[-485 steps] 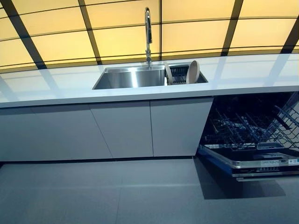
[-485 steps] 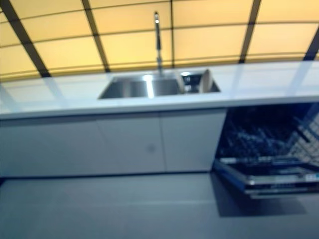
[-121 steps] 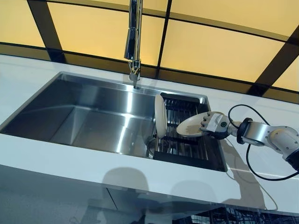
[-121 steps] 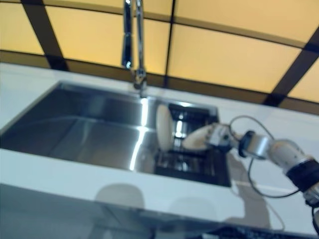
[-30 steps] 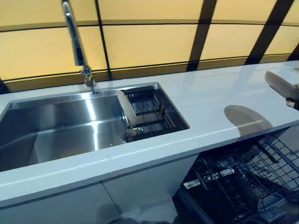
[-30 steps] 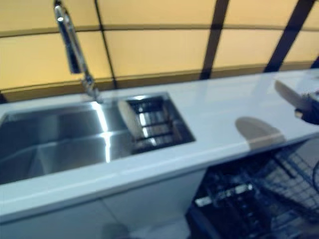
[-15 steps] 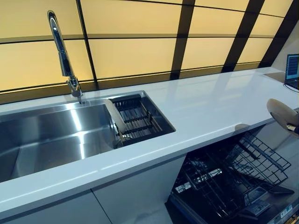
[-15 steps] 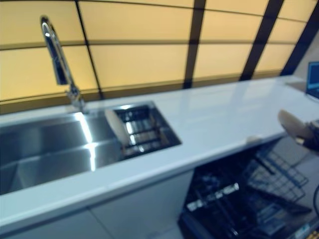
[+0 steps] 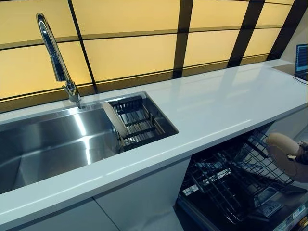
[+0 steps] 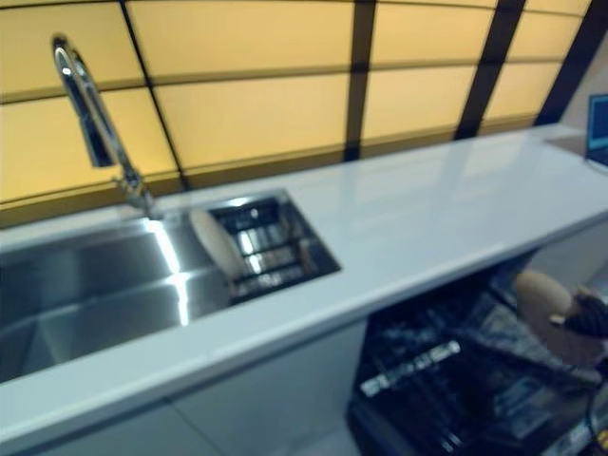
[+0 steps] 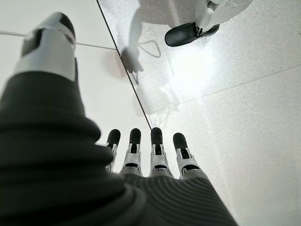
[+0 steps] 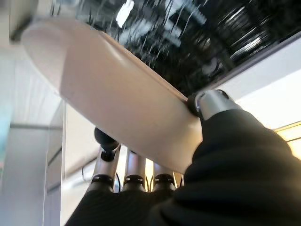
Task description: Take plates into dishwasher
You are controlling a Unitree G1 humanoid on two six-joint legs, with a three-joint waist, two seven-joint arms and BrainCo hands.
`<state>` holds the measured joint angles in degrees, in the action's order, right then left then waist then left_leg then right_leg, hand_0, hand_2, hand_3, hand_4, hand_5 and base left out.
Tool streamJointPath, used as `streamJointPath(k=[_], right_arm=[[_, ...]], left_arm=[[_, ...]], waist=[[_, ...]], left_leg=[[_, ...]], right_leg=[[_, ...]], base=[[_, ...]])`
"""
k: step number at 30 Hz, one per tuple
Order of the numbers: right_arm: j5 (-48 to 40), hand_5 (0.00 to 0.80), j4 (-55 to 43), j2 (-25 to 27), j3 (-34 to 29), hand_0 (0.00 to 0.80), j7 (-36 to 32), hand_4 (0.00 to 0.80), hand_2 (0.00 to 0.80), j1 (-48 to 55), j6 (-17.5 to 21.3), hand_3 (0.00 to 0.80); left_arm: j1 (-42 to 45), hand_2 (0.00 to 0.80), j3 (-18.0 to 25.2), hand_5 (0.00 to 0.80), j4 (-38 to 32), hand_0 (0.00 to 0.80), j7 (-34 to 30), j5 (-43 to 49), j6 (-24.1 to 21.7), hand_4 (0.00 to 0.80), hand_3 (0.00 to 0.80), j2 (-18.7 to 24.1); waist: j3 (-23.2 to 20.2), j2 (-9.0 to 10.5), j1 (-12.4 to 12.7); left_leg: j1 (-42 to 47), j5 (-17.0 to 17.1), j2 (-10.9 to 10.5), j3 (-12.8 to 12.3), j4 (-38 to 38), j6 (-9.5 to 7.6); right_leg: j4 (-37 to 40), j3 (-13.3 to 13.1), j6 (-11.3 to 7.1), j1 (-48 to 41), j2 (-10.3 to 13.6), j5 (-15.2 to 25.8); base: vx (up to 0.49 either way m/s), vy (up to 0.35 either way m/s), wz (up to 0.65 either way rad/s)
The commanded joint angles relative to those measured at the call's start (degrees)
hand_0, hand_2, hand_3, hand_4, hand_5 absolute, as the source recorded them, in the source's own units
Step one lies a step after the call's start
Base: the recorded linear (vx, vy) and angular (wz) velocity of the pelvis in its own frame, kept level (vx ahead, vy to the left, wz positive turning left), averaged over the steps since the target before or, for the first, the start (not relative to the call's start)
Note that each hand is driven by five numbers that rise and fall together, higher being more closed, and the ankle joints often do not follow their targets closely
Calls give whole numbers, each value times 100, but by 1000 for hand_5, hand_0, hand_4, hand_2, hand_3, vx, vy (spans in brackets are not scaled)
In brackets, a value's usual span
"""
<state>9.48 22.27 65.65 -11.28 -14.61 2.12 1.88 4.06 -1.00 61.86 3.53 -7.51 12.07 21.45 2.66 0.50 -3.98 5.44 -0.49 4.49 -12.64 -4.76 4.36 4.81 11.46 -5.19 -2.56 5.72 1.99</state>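
- One beige plate [image 9: 287, 155] pinched in the right hand [image 9: 303, 155] — thumb on one face, fingers [image 12: 135, 170] on the other, as seen in the right wrist view — carried at the far right, out past the desk's front edge.
- Held tilted on its edge over the pulled-out dishwasher rack [image 9: 231, 180], above the wires and not yet resting among them, as far as can be judged.
- Rack itself seemingly bare of plates; no dish made out between its dark tines, though parts are too blurred to be sure.
- Dishwasher door [image 9: 269, 214] down and open below the rack, so nothing stands in the way of lowering the plate.
- A second beige plate [image 9: 114, 122] upright in the sink's drying rack [image 9: 139, 122], leaning at the rack's left end — one more trip to fetch, by the look of it.
- Sink basin [image 9: 48, 144] beside it with nothing in it, faucet [image 9: 55, 55] above; white desk [image 9: 216, 108] carries no further plates in view.
- Left hand [image 11: 141, 157] idle, fingers straight and relaxed, holding nothing, pointed down at the floor [image 11: 225, 94].
- Progress, as a judgement: first plate lifted and brought across but not seated; seating it, releasing, then repeating for the plate left at the sink.
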Motion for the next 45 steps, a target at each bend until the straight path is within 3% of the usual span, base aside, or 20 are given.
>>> streamJointPath(k=[1, 25, 31, 35, 39, 45], right_arm=[[-234, 800, -202, -146, 23, 800, -100, 800, 800, -433, -51, 800], [-206, 800, 29, -979, 1171, 800, -357, 800, 800, -1035, -38, 800], [30, 800, 201, -1099, 1454, 800, -259, 800, 800, -1190, -43, 800], [307, 800, 439, -1196, 1665, 800, -81, 800, 800, -1166, -27, 800], [522, 800, 623, -1280, 1889, 800, 42, 800, 800, -1228, -34, 800], [771, 800, 973, -1382, 2206, 800, 219, 800, 800, -1419, -110, 800]], left_arm=[[-110, 0, 133, 0, 213, 0, 61, 193, -57, 0, 0, 376], [-162, 0, 75, 0, 76, 0, 53, 5, -65, 0, 0, 346], [-173, 0, 180, 0, 55, 0, 87, -648, -30, 0, 0, 292], [-94, 0, 571, 0, 23, 0, 250, -1707, -68, 0, 0, 184], [-84, 0, 807, 0, 20, 0, 419, -2194, -144, 0, 0, 163], [-140, 0, 853, 0, 3, 0, 510, -2356, -200, 0, 0, 237]], waist=[[-73, 399, 60], [149, 297, 185], [175, 287, 242], [184, 304, 323], [198, 312, 384], [231, 271, 466]], left_leg=[[23, -135, -324, -203, -24, -323], [12, -78, -317, -146, -24, -292], [2, -71, -331, -85, -24, -291], [6, -62, -341, -9, -24, -284], [-3, -51, -352, 44, -24, -279], [-56, -27, -369, 122, -24, -281]], right_leg=[[-221, -246, -408, 105, -61, 230], [-171, -115, -387, 29, -56, 212], [-173, -74, -385, 4, -45, 193], [-165, 3, -380, -47, -29, 181], [-148, 50, -377, -74, -24, 183], [-133, 70, -374, -63, -23, 186]], base=[[0, 0, 0], [-1, -1, 0], [-2, -2, 1], [3, -38, 2], [1, -35, 6], [-20, -36, 8]])
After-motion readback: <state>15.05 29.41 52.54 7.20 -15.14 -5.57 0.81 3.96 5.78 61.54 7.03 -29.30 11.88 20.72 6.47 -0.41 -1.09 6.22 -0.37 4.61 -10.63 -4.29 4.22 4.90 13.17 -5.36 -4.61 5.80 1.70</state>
